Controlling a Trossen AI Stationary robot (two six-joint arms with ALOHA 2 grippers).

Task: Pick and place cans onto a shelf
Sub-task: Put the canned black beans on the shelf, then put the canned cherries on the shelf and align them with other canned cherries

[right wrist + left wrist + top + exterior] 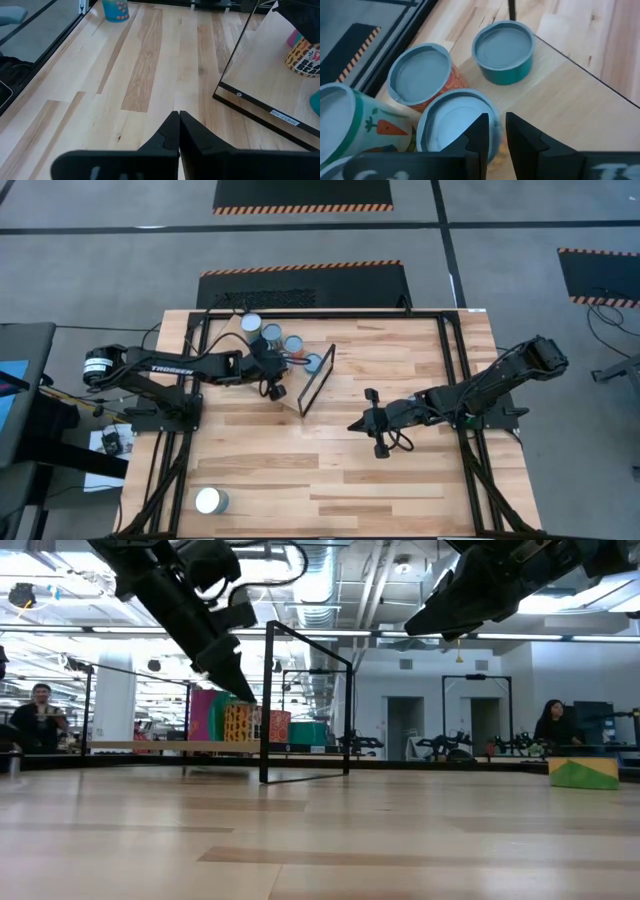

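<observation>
Several cans stand on the shelf (300, 385), a tilted light-wood board with a black frame at the table's far left. In the left wrist view these are a teal can (502, 50), an orange can (420, 75), a carrot-printed can (345, 120) and a pale-topped can (452, 122). My left gripper (498, 131) hovers over that last can's rim, open by a narrow gap. My right gripper (178, 117) is shut and empty, above the bare table middle (352, 425). One more can (210, 500) stands on the table at the near left corner. My left gripper comes slanting down from the table's left over the pale-topped can's rim (492, 120). One fingertip (479, 131) lies in front of that rim. I cannot tell whether it touches the can. The can stands upright on the shelf.
The shelf's black frame (318, 380) stands upright on its side toward the table's middle. Black rails (455, 380) run along the table's edges. Bare wood (330, 470) lies between the arms and toward the near edge. People and equipment show in the room behind.
</observation>
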